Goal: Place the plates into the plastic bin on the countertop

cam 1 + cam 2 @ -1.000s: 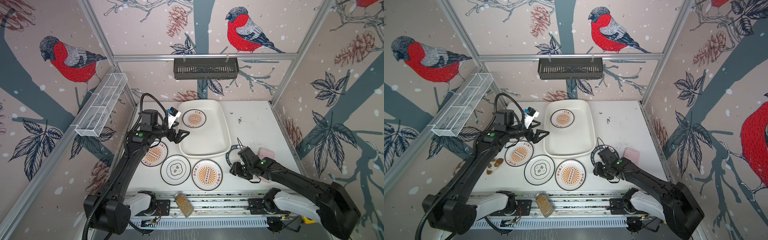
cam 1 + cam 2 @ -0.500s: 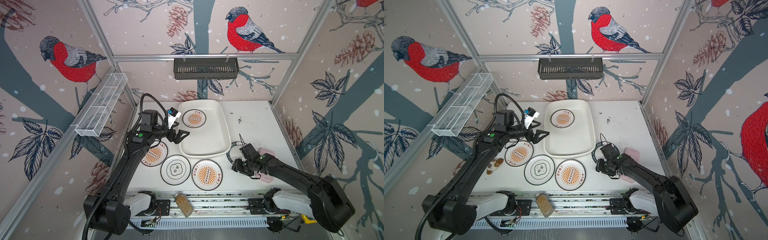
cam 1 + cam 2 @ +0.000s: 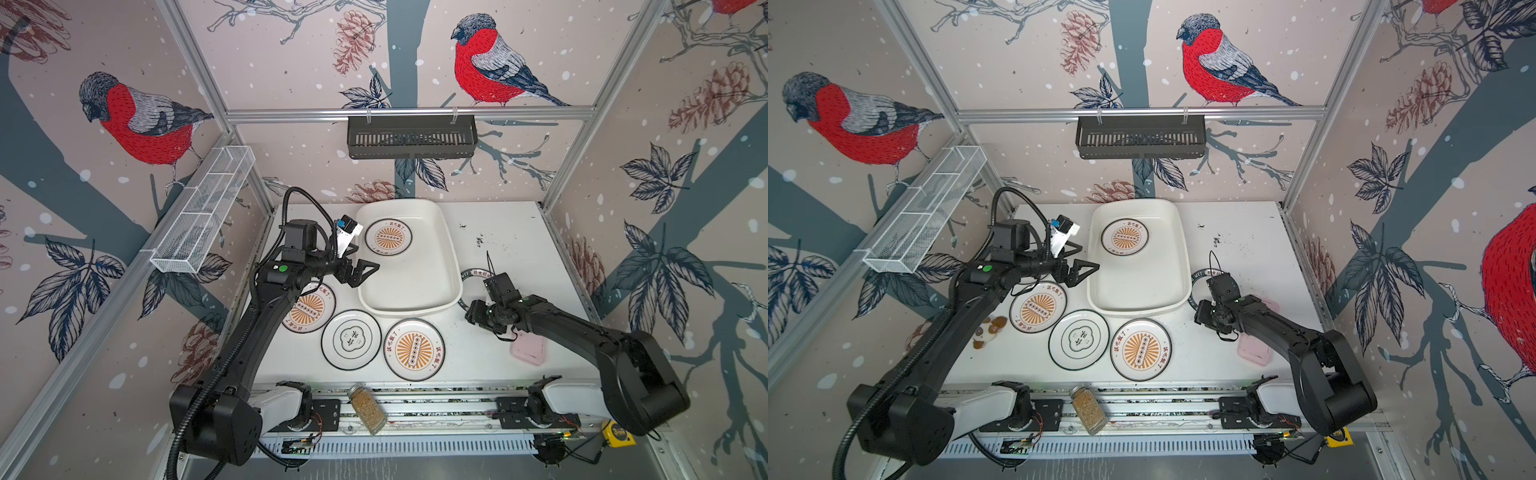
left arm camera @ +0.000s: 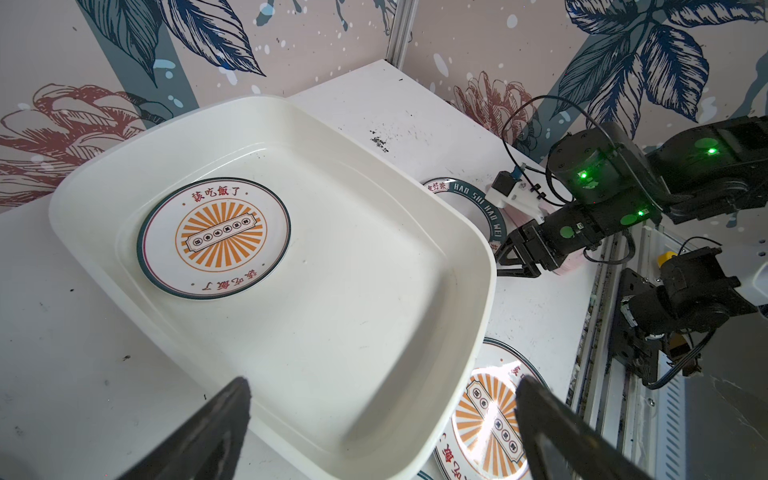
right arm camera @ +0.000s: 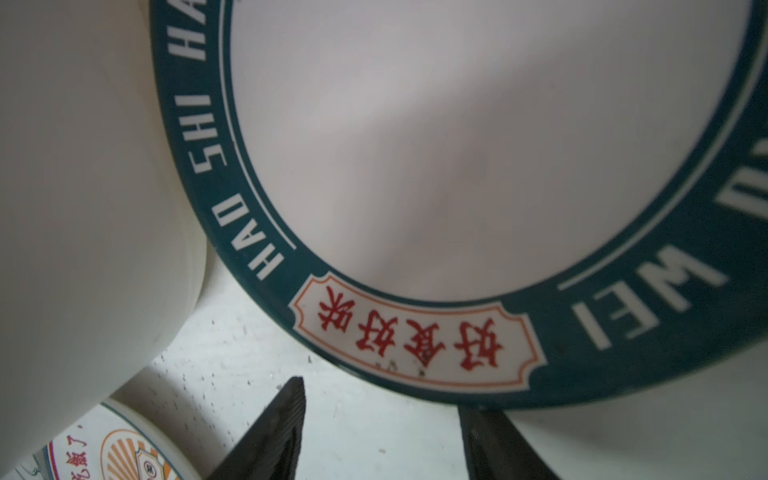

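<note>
Desk (image 3: 498, 232): white, dark-specked.
Plastic bin (image 3: 411, 286): cream, straight ahead of the left fingers (image 4: 224, 424), which stand spread wide and empty; it holds one sunburst plate (image 3: 388, 237) lettered "該吃飯了".
Green-banded plate (image 5: 415, 145): "HAO SHI HAO WEI", red "好食好味"; on the desk beside the bin, its rim at the tips of the right fingers (image 5: 278, 428), half-spread, gripping nothing.
Cloud-emblem plate (image 3: 351, 339): black-rimmed, on the desk to the near side of the left fingers.

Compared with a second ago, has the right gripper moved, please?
Yes. The right gripper has advanced: it was short of the near rim of the bin and is now about level with it, at the edge of the green-rimmed plate.
</note>
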